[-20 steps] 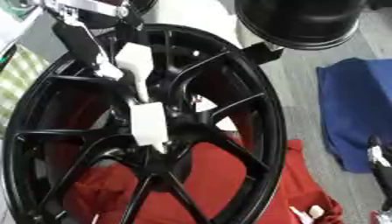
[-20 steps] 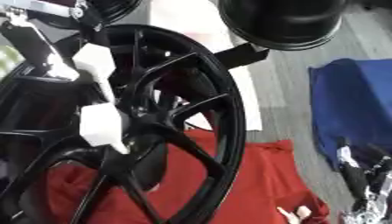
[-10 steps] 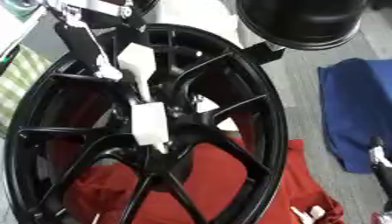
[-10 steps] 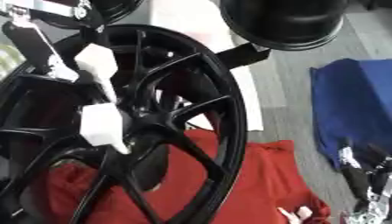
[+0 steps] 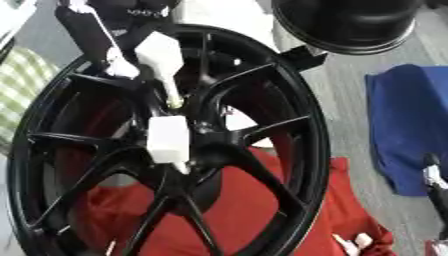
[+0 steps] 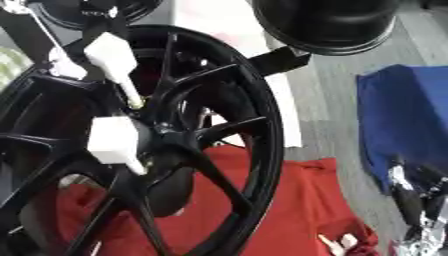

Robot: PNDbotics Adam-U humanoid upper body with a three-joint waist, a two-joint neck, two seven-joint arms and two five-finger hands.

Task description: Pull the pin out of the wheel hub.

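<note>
A large black spoked wheel (image 5: 289, 125) stands tilted on a red cloth (image 5: 245, 210). A white block (image 5: 168, 140) sits at its hub. Just above hangs the pin (image 5: 160, 56), a white piece tapering to a thin stem with a brassy tip, and a small gap separates that tip from the block. My left hand (image 5: 109, 35) comes in from the upper left, black with white parts, and is closed on the pin's upper end. My right hand (image 6: 411, 192) rests at the lower right edge, fingers sideways and holding nothing.
A second black wheel (image 5: 350, 22) lies at the top right, close to the rim of the first. A blue cloth (image 5: 402, 125) covers the grey floor on the right. Small white bits (image 5: 354, 242) lie on the red cloth's corner. A green checked patch (image 5: 17, 85) shows at far left.
The pin has moved up and away from the white block at the hub, and a gap now shows below its tip. The right hand has stayed where it was.
</note>
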